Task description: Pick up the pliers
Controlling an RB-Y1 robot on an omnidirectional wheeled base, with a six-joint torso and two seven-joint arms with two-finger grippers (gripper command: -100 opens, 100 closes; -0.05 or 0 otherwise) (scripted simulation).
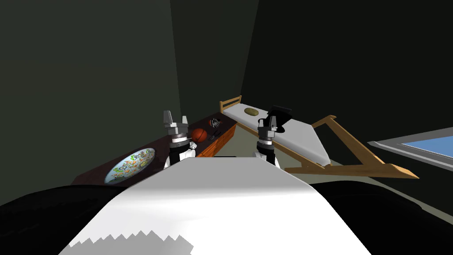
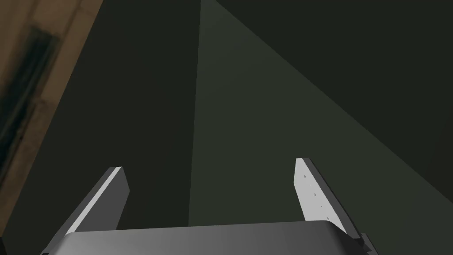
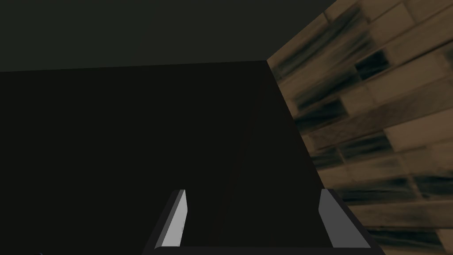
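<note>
**A:** How did the jaws stand?

**B:** Both sets were apart. The left gripper (image 2: 210, 166) had its two grey fingers (image 2: 312, 195) spread wide with nothing between them. The right gripper (image 3: 254, 191) was the same, blades parted and holding nothing.

**A:** And the arms?

**B:** Both were raised in front of the chest, one on each side, with the fingers pointing up and forward. In the head view the left one showed against a low cabinet (image 1: 220, 142) with a dark top and an orange-brown front. The right one showed against a bed (image 1: 305, 141).

**A:** Where were the pliers?

**B:** The pliers (image 1: 212, 135) lay on the cabinet's dark top. They were a small dark shape just beside a basketball (image 1: 199, 135), on the side toward the bed. From the head they appeared between the two grippers, nearer the left one, and neither gripper touched them. I could not tell which way the handles pointed.

**A:** Anything else on that cabinet?

**B:** A black-and-white striped ball (image 1: 215, 122) sat farther back, near the pliers. A round dish (image 1: 132, 164) with a busy, colourful pattern lay at the near end, well apart from the rest.

**A:** And on the bed?

**B:** It had a wooden frame and a white mattress. An olive-brown oval thing (image 1: 251, 111) lay near the headboard. A black object (image 1: 283, 116) sat just behind the right gripper, and I could not tell what it was. Farther right, beyond the bed's slanting wooden end, was a pale blue panel (image 1: 424, 146) in a grey frame.
</note>
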